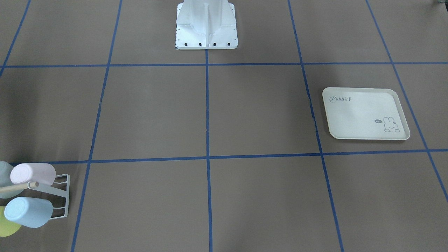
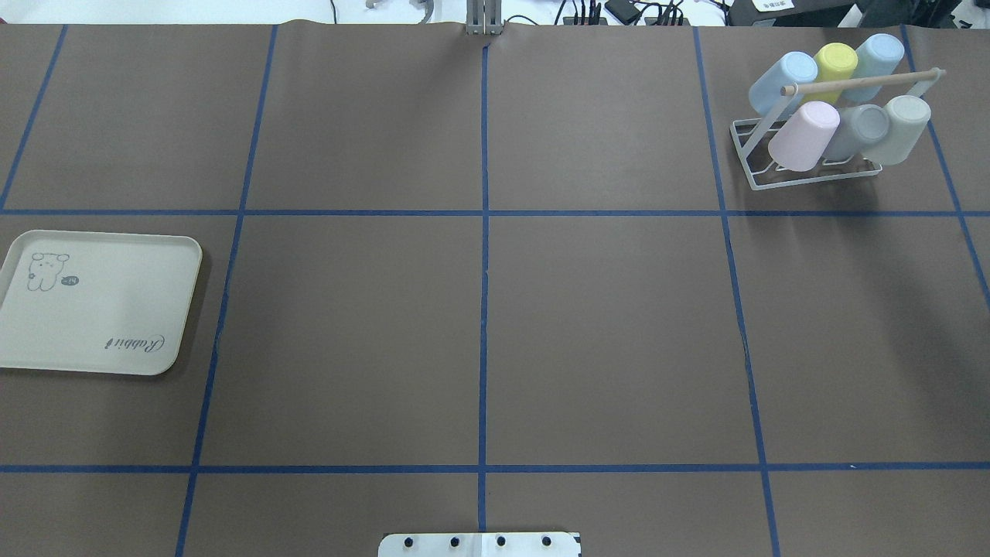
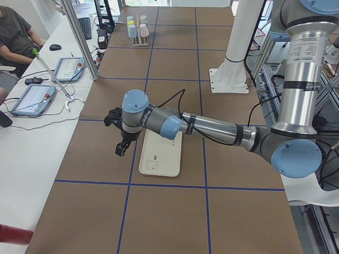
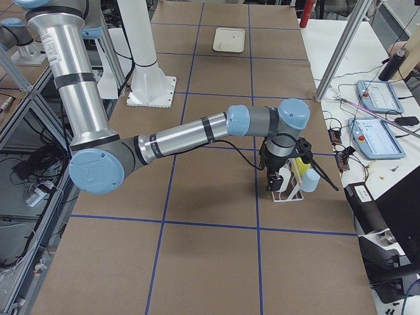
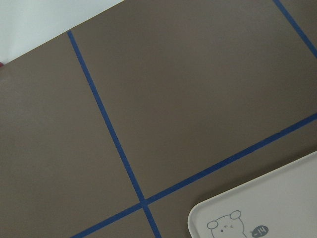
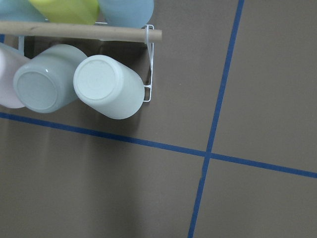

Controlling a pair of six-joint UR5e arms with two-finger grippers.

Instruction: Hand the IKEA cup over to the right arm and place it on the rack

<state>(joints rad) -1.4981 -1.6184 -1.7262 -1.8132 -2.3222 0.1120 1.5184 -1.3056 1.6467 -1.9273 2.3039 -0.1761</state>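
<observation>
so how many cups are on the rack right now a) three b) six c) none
b: the rack holds a light blue cup, a yellow cup and a blue cup behind, then a pink cup, a grey cup and a pale green cup in front.
</observation>
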